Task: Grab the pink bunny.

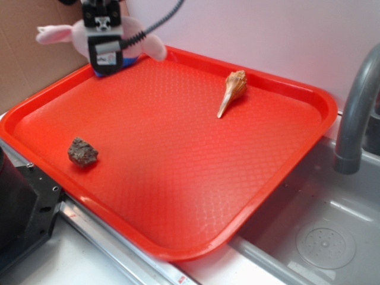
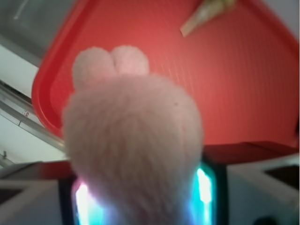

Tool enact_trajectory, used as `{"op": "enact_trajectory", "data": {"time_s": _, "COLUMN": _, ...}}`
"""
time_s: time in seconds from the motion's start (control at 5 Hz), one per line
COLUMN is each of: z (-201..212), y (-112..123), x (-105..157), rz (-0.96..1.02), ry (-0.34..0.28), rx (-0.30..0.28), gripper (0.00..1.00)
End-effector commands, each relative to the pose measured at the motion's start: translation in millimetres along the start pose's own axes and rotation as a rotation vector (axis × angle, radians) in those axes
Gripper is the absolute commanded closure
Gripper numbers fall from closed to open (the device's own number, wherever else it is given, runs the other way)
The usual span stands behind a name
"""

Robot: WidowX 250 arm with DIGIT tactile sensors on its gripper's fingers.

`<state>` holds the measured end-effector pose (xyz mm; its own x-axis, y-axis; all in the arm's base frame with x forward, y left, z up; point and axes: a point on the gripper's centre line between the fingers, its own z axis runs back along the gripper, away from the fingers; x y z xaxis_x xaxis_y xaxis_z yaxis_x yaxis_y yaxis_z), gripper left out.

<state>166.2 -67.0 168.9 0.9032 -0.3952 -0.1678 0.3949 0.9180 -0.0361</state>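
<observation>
The pink bunny (image 1: 59, 34) is a pale fuzzy plush held off the tray at the far left corner in the exterior view, its ears sticking out left and a limb out right. My gripper (image 1: 107, 59) is shut on the bunny's body from above. In the wrist view the bunny (image 2: 133, 140) fills the middle of the frame between the two glowing pads (image 2: 205, 185), and my gripper (image 2: 140, 197) squeezes it from both sides. Its lower part is hidden by fur and blur.
A red tray (image 1: 285, 160) lies under the arm. On it are a tan spiral seashell (image 1: 233, 89) at the back right and a small brown rock (image 1: 82, 151) at the front left. A grey faucet (image 1: 356, 113) and a steel sink (image 1: 320, 237) stand to the right.
</observation>
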Motion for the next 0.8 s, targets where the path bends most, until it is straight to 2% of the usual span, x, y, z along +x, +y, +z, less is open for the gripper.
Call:
{"op": "enact_trajectory", "data": {"time_s": 0.0, "z": 4.6, "y": 41.4, "x": -49.3, "rz": 0.504, "ry": -0.063, "rx": -0.035, "gripper": 1.00}}
{"op": "enact_trajectory", "data": {"time_s": 0.2, "z": 5.2, "y": 57.0, "x": -49.3, "rz": 0.757, "ry": -0.088, "rx": -0.029, "gripper": 1.00}}
{"op": "enact_trajectory", "data": {"time_s": 0.4, "z": 8.3, "y": 83.5, "x": -13.9, "rz": 0.789, "ry": -0.071, "rx": 0.014, "gripper": 1.00}}
{"op": "enact_trajectory", "data": {"time_s": 0.6, "z": 13.2, "y": 89.8, "x": 9.3, "rz": 0.755, "ry": -0.054, "rx": 0.050, "gripper": 1.00}}
